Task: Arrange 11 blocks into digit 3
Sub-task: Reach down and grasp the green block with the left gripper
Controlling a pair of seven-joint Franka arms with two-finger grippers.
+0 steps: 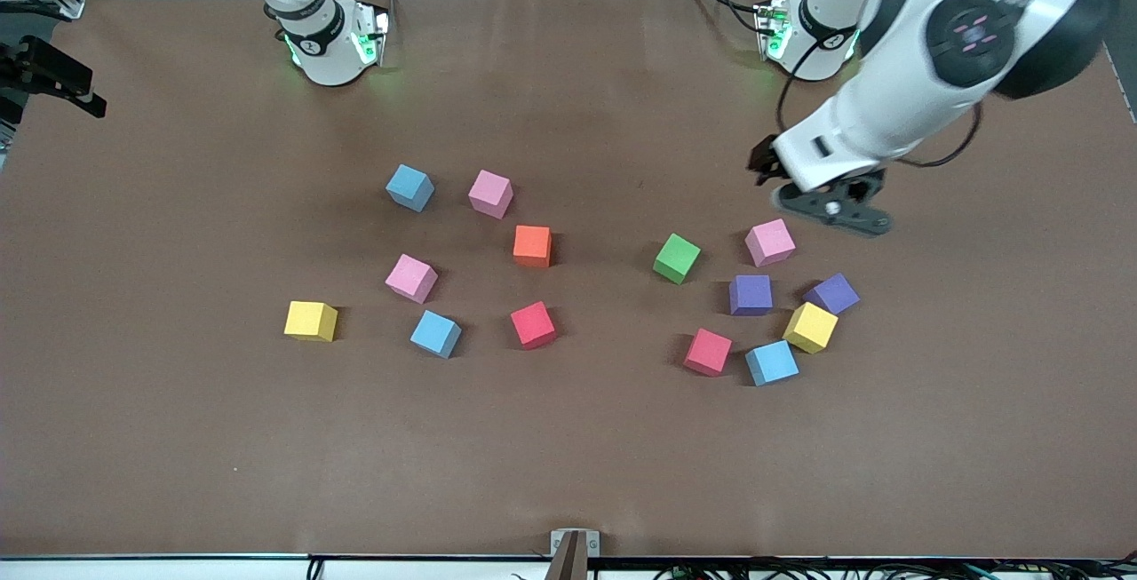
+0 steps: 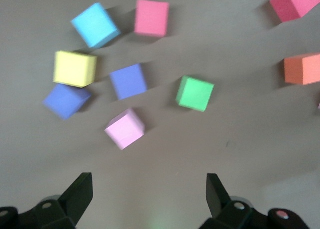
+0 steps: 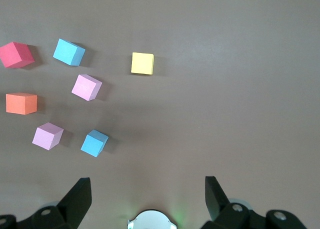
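- My left gripper [image 1: 830, 207] hung wide apart and empty over bare table [image 1: 568, 456], just above a pink cube [image 1: 769, 242].
- Past that pink, the cubes [image 1: 751, 294] crowded close; the green one [image 1: 677, 258] sat apart with room around it.
- My right gripper [image 3: 147, 194] waited, wide and empty, high over seven well-spaced cubes.
- All cubes were plain, matte and scattered; no figure was formed.
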